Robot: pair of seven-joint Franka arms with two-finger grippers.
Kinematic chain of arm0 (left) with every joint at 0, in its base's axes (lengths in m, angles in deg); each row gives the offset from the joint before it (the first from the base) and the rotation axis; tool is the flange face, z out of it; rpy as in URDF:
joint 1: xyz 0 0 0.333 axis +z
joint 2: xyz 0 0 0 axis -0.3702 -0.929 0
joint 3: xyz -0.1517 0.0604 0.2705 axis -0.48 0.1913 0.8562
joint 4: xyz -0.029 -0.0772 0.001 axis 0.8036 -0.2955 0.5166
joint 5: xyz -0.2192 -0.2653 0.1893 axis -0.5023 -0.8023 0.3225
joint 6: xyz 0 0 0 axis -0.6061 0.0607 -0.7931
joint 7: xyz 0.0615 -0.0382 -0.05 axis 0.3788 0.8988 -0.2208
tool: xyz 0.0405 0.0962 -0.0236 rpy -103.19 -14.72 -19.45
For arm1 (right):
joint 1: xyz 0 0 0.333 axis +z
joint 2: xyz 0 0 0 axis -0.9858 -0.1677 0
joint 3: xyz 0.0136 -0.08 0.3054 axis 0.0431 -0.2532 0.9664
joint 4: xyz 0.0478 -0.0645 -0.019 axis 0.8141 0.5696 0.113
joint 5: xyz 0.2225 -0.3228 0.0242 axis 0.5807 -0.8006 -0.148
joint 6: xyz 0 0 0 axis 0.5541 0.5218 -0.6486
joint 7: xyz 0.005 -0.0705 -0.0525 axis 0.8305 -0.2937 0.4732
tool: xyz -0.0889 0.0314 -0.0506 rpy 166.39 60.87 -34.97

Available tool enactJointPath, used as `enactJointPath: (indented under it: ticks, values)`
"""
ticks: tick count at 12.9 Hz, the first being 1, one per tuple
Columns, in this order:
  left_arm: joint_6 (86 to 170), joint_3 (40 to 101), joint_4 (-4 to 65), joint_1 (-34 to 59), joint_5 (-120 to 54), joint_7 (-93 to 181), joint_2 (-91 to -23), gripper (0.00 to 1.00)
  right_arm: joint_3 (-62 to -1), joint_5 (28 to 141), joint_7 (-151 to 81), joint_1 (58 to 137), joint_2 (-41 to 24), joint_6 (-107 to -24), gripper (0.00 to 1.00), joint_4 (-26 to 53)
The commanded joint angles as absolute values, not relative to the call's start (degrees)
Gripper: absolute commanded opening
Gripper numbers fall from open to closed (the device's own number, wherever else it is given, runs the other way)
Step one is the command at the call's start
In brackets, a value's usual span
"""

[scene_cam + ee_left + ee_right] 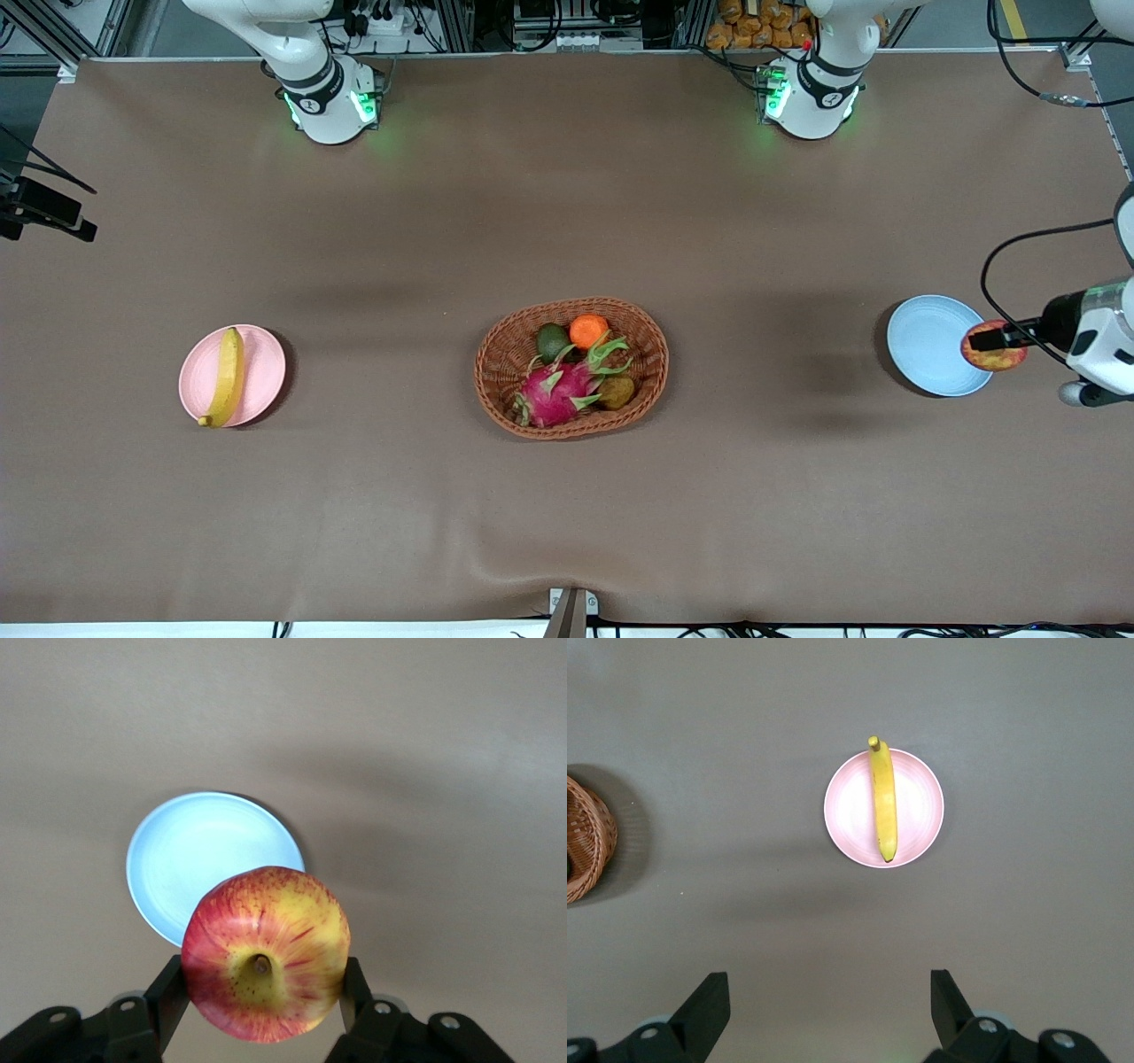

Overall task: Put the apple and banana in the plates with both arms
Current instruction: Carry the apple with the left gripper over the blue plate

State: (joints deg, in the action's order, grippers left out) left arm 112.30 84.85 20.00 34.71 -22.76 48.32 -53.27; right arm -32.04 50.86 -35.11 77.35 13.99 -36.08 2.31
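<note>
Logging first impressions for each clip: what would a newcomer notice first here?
The red-and-yellow apple clamped in the left tool, up in the air over the rim of the pale blue plate. Next, the banana lying across the pink plate at the right arm's end. Between the plates, a woven basket holds a vivid pink dragon fruit.

The apple [265,966] hides part of the blue plate's [199,855] rim; the basket [586,850] is cut off.

High front camera facing both bases; wrist cameras downward over blue plate [213,859], pink plate [883,807].
</note>
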Motion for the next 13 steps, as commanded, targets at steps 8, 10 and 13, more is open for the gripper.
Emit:
enactJointPath:
  ticks: [8, 10, 13]
  values:
    - [130.25, 84.11, 36.17, 40.18, -22.08, 52.19, -56.07, 0.0, -31.54, 50.27, -34.94, 77.01, 14.44, -34.9, 1.0, 0.73]
    - [130.51, 83.85, 38.11, 41.5, -22.34, 52.28, -56.6, 0.0, -31.62, 50.18, -34.94, 76.92, 14.36, -34.99, 1.0, 0.64]
    - [130.78, 84.02, 38.73, 41.77, -22.34, 52.63, -58.97, 0.0, -31.98, 50.53, -35.02, 76.39, 14.36, -34.9, 1.0, -0.49]
